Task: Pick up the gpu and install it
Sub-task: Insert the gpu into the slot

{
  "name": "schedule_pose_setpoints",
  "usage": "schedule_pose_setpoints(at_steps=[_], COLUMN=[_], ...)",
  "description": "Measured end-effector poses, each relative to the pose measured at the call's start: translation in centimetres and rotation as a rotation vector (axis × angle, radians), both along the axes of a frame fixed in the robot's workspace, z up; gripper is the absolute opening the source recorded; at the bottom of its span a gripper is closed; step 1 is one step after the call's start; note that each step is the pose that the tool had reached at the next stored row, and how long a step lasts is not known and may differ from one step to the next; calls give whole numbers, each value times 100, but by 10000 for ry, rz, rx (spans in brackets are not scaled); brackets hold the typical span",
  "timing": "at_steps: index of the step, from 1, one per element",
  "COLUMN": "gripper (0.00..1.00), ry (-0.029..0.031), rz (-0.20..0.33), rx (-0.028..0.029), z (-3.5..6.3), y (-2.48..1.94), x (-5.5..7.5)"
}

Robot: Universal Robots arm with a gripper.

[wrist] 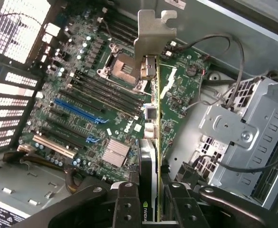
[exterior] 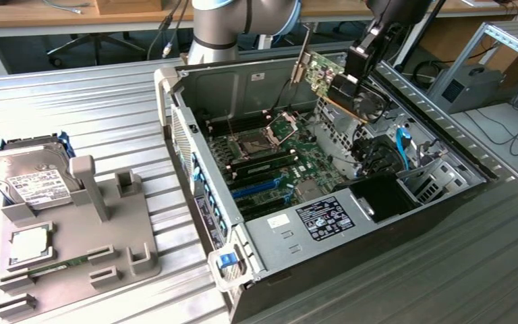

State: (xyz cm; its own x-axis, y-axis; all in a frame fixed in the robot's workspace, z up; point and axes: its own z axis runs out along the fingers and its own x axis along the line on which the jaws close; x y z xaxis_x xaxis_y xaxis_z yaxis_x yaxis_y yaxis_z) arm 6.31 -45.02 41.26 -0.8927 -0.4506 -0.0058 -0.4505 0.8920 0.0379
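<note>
Exterior view: one black gripper (exterior: 351,75) on the arm hangs over the open grey metal computer case (exterior: 268,233), its jaws clenched on the single gpu (exterior: 326,73), a thin flat card with a green board, a black fan face and a silver metal bracket (exterior: 299,67) along one edge. The gpu is held tilted in the air above the far end of the green motherboard (exterior: 286,162), clear of the slots. One blue cable (exterior: 403,150) runs down inside the case towards the exterior view's right.

On the ribbed metal table (exterior: 106,101), well apart from the case on the exterior view's left, sits one grey moulded holder (exterior: 106,236). It carries three parts: one silver boxy hard drive (exterior: 27,179) with a white label, one square silver processor chip (exterior: 30,246), and one narrow green memory stick (exterior: 56,266).

From the wrist view, the two fingers (wrist: 124,204) of the gripper (wrist: 150,206) press on either side of the gpu (wrist: 147,164), seen edge-on with its bracket (wrist: 150,33) pointing away. Below lies the motherboard (wrist: 177,85) with one empty processor socket (wrist: 122,69), one long blue slot (wrist: 79,109), one long beige slot (wrist: 53,145) and one finned silver heat sink (wrist: 115,152).
</note>
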Motion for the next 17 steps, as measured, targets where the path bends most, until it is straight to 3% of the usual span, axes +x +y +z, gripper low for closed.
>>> schedule_pose_setpoints(at_steps=[17], gripper=[27], ry=[0], rz=[2128], rx=[-41], z=[0], y=[13], x=[0])
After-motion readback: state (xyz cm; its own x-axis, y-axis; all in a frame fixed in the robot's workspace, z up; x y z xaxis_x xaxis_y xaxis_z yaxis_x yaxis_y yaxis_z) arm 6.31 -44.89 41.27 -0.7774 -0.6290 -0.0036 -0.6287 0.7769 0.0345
